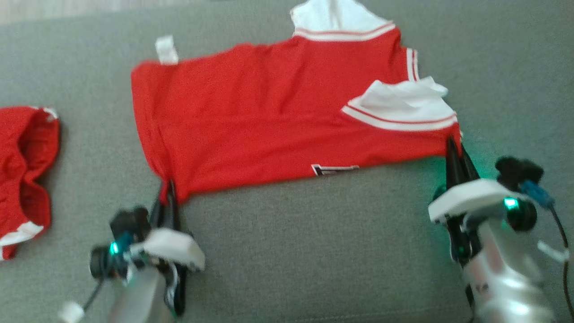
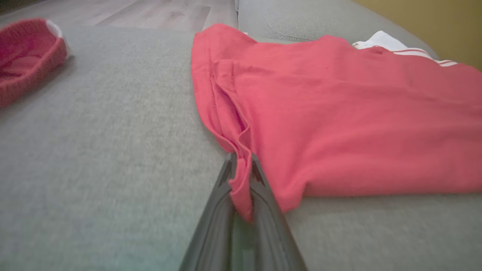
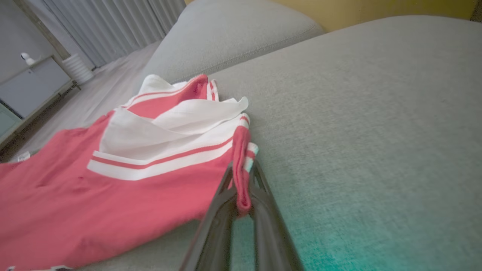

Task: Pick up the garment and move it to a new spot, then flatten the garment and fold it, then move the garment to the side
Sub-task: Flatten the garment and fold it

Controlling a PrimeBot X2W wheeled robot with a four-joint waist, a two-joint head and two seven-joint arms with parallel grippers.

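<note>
A red garment (image 1: pixel 269 116) with white, red-striped sleeves lies spread on the grey sofa cushion (image 1: pixel 314 251). My left gripper (image 1: pixel 168 188) is shut on its near left corner; in the left wrist view the red cloth (image 2: pixel 301 113) is pinched between the dark fingers (image 2: pixel 263 210) of the left gripper (image 2: pixel 241 165). My right gripper (image 1: pixel 454 146) is shut on the near right corner, just below a white sleeve (image 1: pixel 403 107). In the right wrist view the right gripper (image 3: pixel 241 173) clamps the red hem (image 3: pixel 241 150) beside the white sleeve (image 3: pixel 169 131).
Another red garment (image 1: pixel 22 170) with white trim lies bunched at the cushion's left edge, also visible as a red heap (image 2: pixel 26 56). A second cushion (image 3: pixel 233 34) rises behind. Wooden floor (image 2: pixel 150 13) lies beyond the sofa, with a low cabinet (image 3: pixel 30 86) and curtains.
</note>
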